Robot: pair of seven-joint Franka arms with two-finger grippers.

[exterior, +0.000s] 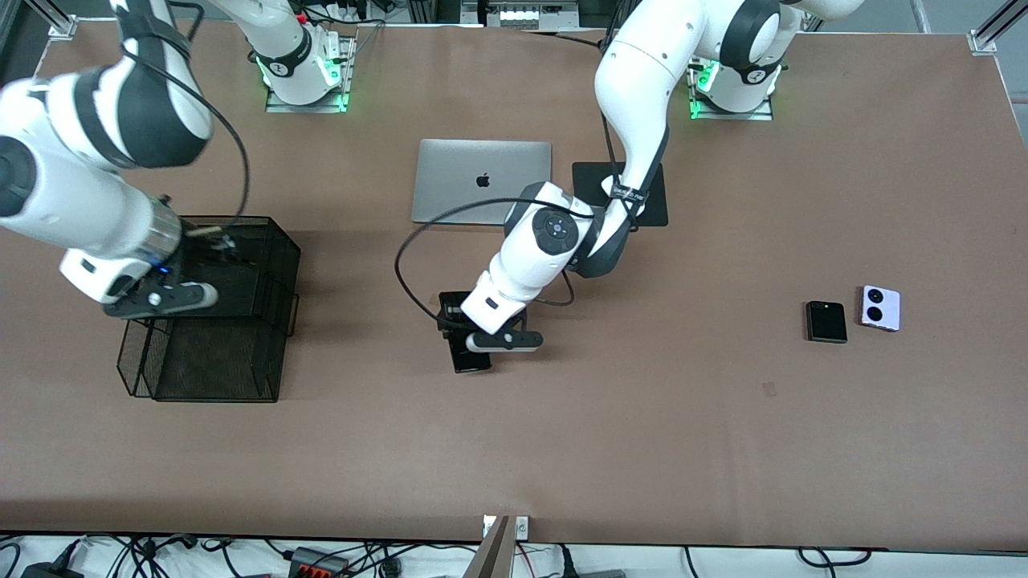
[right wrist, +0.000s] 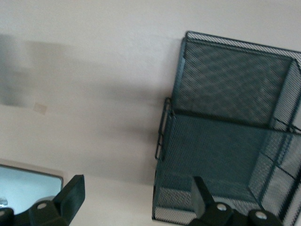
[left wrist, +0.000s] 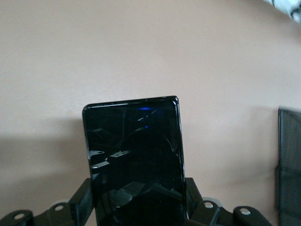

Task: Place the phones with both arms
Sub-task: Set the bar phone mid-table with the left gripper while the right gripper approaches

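The long black phone (exterior: 470, 357) is in the air above the table's middle, nearer the front camera than the laptop. My left gripper (exterior: 463, 327) holds it up off the table, and in the left wrist view its fingers (left wrist: 82, 195) press against the two long edges of the phone (left wrist: 134, 141), so the left gripper (left wrist: 138, 190) is shut on it. The small black phone (exterior: 826, 321) and the lilac-white phone (exterior: 880, 307) lie side by side toward the left arm's end. My right gripper (exterior: 210, 239) hangs open and empty over the black mesh tray (exterior: 217, 353); it also shows in the right wrist view (right wrist: 136, 200).
The silver laptop (exterior: 482, 181) lies closed near the robots' bases, with a black pad (exterior: 654, 193) beside it, partly under the left arm. The mesh tray (right wrist: 225, 141) has two levels and stands at the right arm's end. A corner of the laptop (right wrist: 28, 186) shows in the right wrist view.
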